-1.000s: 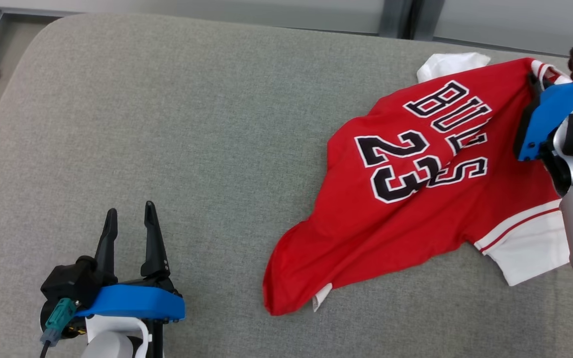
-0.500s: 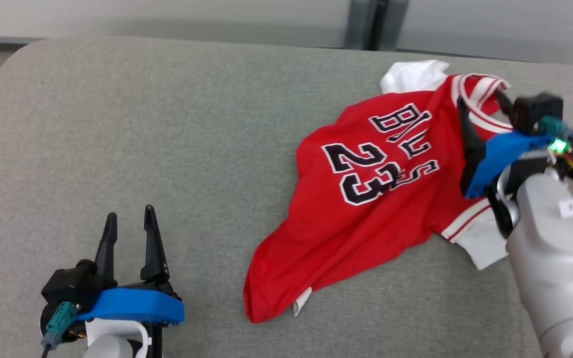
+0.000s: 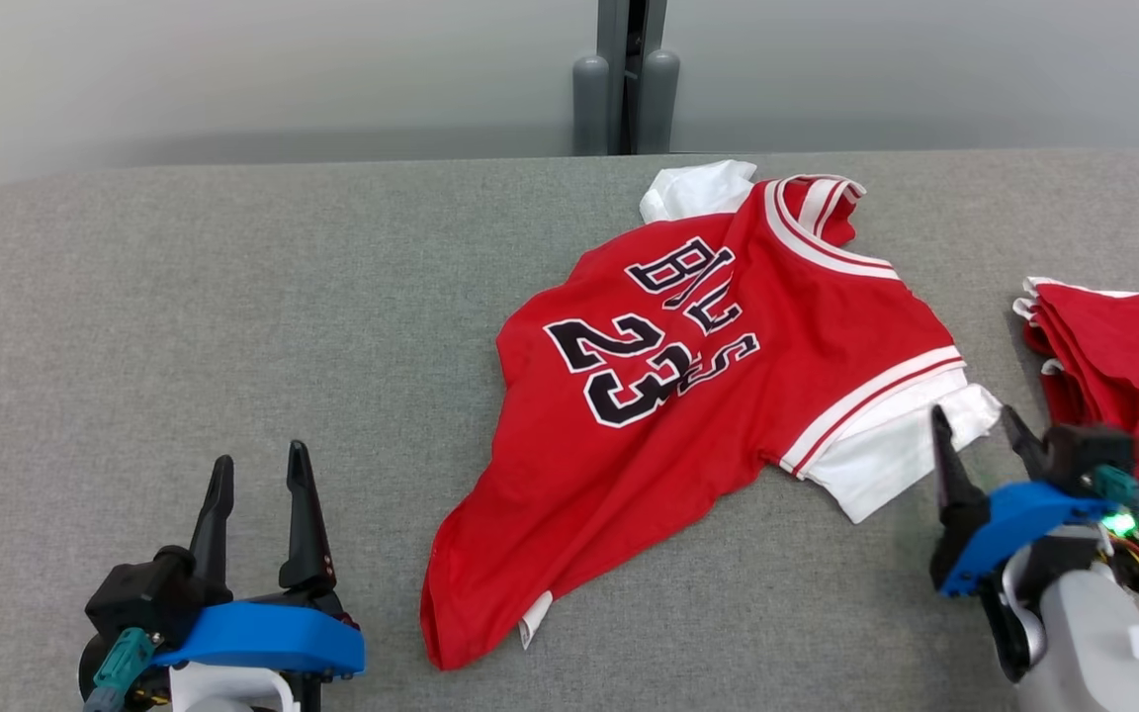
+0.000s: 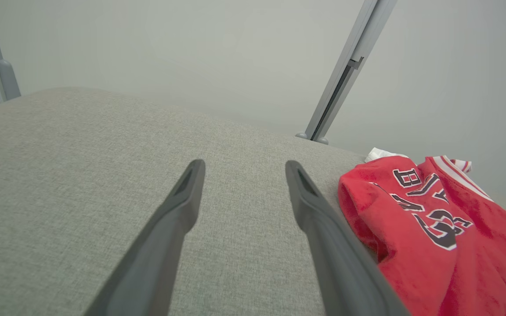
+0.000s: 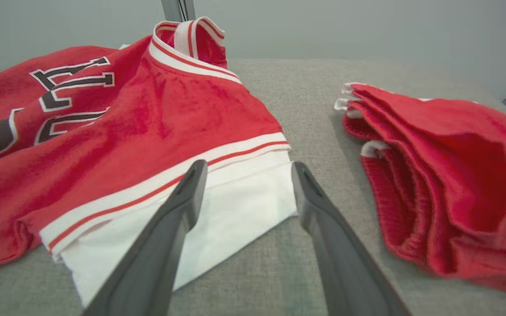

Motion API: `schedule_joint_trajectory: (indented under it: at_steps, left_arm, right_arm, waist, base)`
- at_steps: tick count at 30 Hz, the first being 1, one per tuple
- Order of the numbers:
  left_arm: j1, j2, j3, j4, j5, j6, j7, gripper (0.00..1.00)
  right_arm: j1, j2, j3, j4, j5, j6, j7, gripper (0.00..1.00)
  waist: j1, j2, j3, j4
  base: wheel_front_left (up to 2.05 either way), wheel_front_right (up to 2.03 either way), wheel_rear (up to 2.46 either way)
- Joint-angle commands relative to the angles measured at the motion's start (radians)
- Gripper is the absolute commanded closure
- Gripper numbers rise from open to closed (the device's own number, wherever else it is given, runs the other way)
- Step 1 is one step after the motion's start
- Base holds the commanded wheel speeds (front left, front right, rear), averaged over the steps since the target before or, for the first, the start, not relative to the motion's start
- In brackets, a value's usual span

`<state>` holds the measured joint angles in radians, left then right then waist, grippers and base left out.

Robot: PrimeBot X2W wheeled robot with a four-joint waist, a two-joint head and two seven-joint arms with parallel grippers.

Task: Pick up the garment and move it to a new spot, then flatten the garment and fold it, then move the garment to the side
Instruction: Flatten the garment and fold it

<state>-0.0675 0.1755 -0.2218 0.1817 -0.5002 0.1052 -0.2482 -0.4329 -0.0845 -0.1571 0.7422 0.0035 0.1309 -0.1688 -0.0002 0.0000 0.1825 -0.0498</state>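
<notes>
The garment (image 3: 688,396) is a red jersey with black "BULLS 23" lettering and white sleeves. It lies rumpled and skewed on the grey padded table (image 3: 233,297), collar toward the far edge. My right gripper (image 3: 975,415) stands open just near-right of the white sleeve (image 3: 906,445) and holds nothing. In the right wrist view the right gripper (image 5: 249,166) points at that sleeve's corner on the garment (image 5: 125,123). My left gripper (image 3: 260,460) is open and empty at the near left, well apart from the jersey. The left wrist view shows the left gripper (image 4: 245,166) over bare fabric, the garment (image 4: 433,228) to its right.
A stack of folded red garments (image 3: 1123,366) lies at the right edge, close beside my right gripper, and appears as the stack (image 5: 433,175) in the right wrist view. A grey post (image 3: 626,89) stands against the pale wall behind the table.
The camera has swung, shifting the whole picture. My right gripper has opened, let go of the jersey near its collar, and drawn back toward me to the white sleeve. The left arm has moved a little.
</notes>
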Motion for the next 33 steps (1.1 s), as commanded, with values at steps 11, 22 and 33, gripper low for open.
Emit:
schedule_joint_trajectory:
  at_steps: [11,22,33]
  left_arm:
    - [-0.021,0.015,-0.008,-0.011,-0.001,0.004,0.009,0.00]
    - [-0.034,0.022,-0.013,-0.007,-0.004,0.008,0.012,0.00]
    - [-0.036,0.029,-0.016,-0.010,-0.005,0.012,0.011,0.00]
  right_arm:
    - [0.011,0.029,-0.188,-0.067,-0.031,0.000,0.091,0.00]
    - [-0.082,0.032,-0.218,0.054,-0.038,0.000,0.096,0.50]
    - [-0.129,0.021,-0.225,0.120,-0.049,0.000,0.058,1.00]
  waist:
    - [0.0002,0.0000,0.029,0.021]
    - [0.0002,0.0000,0.050,0.045]
    - [0.0002,0.0000,0.052,0.035]
  base:
    - [0.00,0.00,0.00]
    - [0.00,0.00,0.00]
    - [0.00,0.00,0.00]
